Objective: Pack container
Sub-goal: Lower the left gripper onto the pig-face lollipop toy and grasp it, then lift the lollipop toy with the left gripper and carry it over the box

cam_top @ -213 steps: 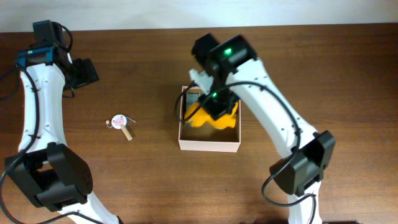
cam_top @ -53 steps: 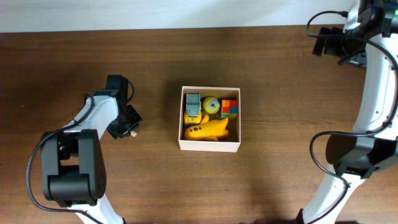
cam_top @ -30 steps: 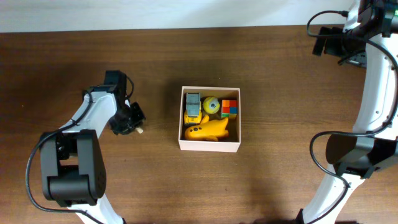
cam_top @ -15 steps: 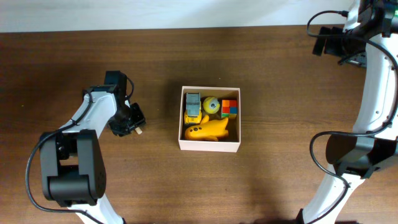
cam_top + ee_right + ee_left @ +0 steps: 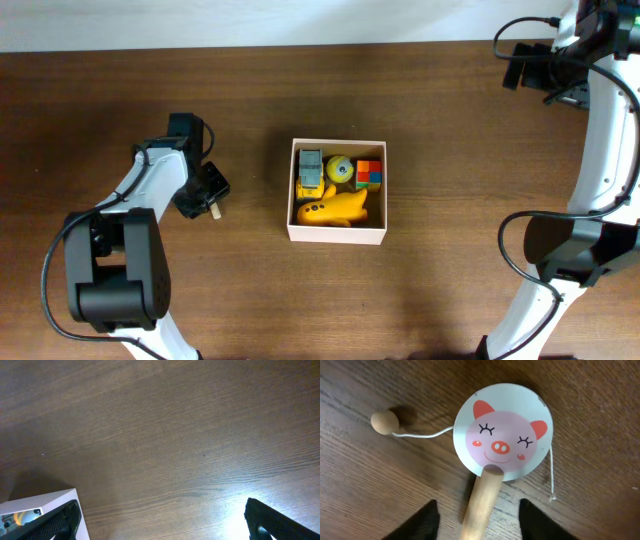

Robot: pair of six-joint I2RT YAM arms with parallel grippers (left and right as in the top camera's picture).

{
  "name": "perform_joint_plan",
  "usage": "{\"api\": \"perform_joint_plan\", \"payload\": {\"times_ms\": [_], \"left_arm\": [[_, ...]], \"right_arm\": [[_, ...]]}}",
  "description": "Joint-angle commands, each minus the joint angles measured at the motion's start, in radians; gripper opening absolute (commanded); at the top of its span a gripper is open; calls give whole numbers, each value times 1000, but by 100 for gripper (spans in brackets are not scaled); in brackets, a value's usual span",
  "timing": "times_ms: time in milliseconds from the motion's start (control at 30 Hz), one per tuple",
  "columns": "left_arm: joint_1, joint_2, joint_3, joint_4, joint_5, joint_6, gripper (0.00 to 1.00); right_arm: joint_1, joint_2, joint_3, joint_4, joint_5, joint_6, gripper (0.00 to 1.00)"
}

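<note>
A pig-faced rattle drum [image 5: 502, 430] lies flat on the table, its wooden handle [image 5: 482, 500] pointing toward the camera and a bead [image 5: 384, 422] on a string off to the left. My left gripper [image 5: 480, 512] is open and straddles the handle, with a gap on each side. In the overhead view the left gripper [image 5: 205, 195] covers the drum, and only the handle tip [image 5: 215, 211] shows. The container [image 5: 337, 236] stands at mid-table, to the right of it. My right gripper [image 5: 535, 80] hangs open at the far right back, holding nothing.
Inside the container are a yellow plane [image 5: 335, 208], a small truck [image 5: 310, 172], a yellow ball [image 5: 340, 168] and a coloured cube [image 5: 369, 174]. The right wrist view shows bare wood and one container corner [image 5: 50, 502].
My left gripper's jaws have come down around the drum's handle, which now lies free between them. The handle tip has shifted slightly left. The right arm has moved away to the right.
</note>
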Motion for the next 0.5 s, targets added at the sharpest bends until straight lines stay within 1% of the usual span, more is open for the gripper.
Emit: {"api": "perform_joint_plan", "payload": {"times_ms": [0,333,367,433,467], "left_arm": [[0,-11,-13,3,-14,-14,56],[0,-11,-103,63,-15,-14,55],[0,-11,-106,69,-15,-14,52],[0,-11,-106,79,-15,-14,41],[1,-11,-106,85,-15,-13,39]], "right_arm": [[5,6,12,0,-7,2,99],[5,6,12,-4,-7,2,99],[5,6,12,-4,-7,2,99],[5,6,12,-5,-6,2,99],[5,6,12,-5,-7,2,99]]}}
